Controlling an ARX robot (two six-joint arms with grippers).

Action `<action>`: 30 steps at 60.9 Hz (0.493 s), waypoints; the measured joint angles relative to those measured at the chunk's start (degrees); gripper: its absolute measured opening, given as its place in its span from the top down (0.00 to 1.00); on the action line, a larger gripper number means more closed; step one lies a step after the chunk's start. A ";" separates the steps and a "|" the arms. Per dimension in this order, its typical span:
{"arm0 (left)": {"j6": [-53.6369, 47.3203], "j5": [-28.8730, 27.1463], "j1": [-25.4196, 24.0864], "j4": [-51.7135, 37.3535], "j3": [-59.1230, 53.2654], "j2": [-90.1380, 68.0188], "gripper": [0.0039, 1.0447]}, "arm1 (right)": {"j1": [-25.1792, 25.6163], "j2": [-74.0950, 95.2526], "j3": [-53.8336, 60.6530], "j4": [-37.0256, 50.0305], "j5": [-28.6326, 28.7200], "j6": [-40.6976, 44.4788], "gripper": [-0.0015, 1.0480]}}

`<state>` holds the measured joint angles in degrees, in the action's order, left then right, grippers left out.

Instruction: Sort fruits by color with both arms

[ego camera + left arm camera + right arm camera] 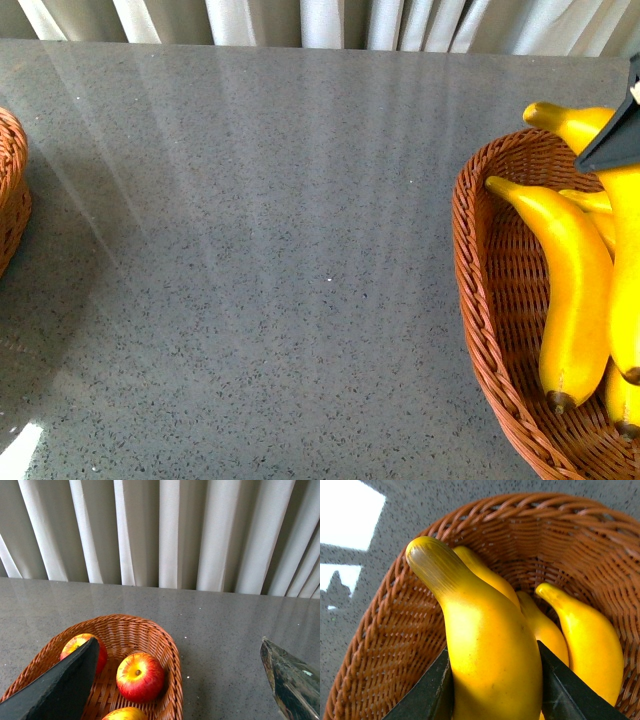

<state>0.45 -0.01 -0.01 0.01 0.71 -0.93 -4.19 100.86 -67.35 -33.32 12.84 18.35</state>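
Our right claw [492, 690] is clamped on a banana [485, 645] over the wicker basket [490, 300] at the desk's [280, 250] right edge; our left claw [180, 680] gapes wide, holding nothing, above apples [140, 676].

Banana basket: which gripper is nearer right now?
Right. The right gripper is over the banana basket, jaws clamped on a banana. The left gripper is open above the apple basket across the table.
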 joint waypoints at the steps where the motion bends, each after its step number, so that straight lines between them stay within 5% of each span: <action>1: 0.00 0.00 0.00 0.00 0.00 0.00 0.09 | 0.15 0.07 0.37 0.04 0.00 0.35 0.66; 20: 0.00 0.00 0.00 0.00 0.00 -0.02 0.09 | 0.96 0.39 6.10 2.32 -0.24 2.51 0.65; 30: 0.00 0.00 0.00 0.00 0.00 0.00 0.09 | 1.73 0.35 7.02 3.67 -0.28 2.51 0.42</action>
<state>0.45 -0.01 -0.01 0.01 0.71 -0.93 -2.46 101.21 -60.34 -29.65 12.56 20.86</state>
